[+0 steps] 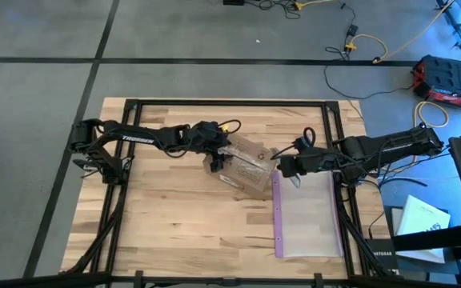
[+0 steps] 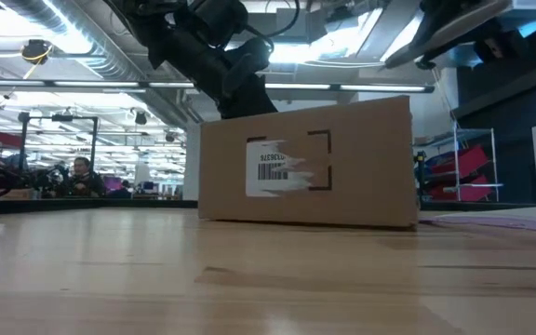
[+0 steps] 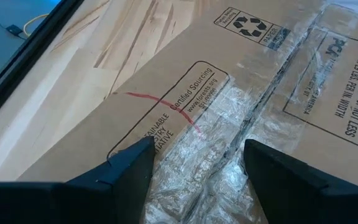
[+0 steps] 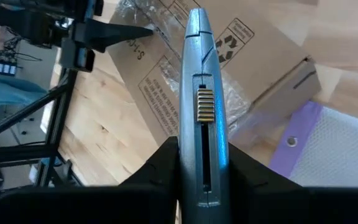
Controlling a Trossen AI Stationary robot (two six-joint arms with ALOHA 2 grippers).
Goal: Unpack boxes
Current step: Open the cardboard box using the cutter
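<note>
While left gripper (image 3: 194, 168) agape over taped box (image 1: 246, 164), right gripper (image 4: 202, 158) (clamped) on grey knife tool (image 4: 201, 93).

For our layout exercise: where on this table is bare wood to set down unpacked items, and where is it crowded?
Free: the wooden table in front of the box, left of the plastic bag; also the strip behind the arms. Crowded: the middle, where the left hand and the right hand with its cutter meet the box.

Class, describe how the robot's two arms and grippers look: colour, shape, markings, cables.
Both arms are dark, slim and jointed. The left arm bears pale lettering, with a yellow cable near its wrist. The left gripper has two dark wedge-shaped fingers. The right arm trails dark cables.
</note>
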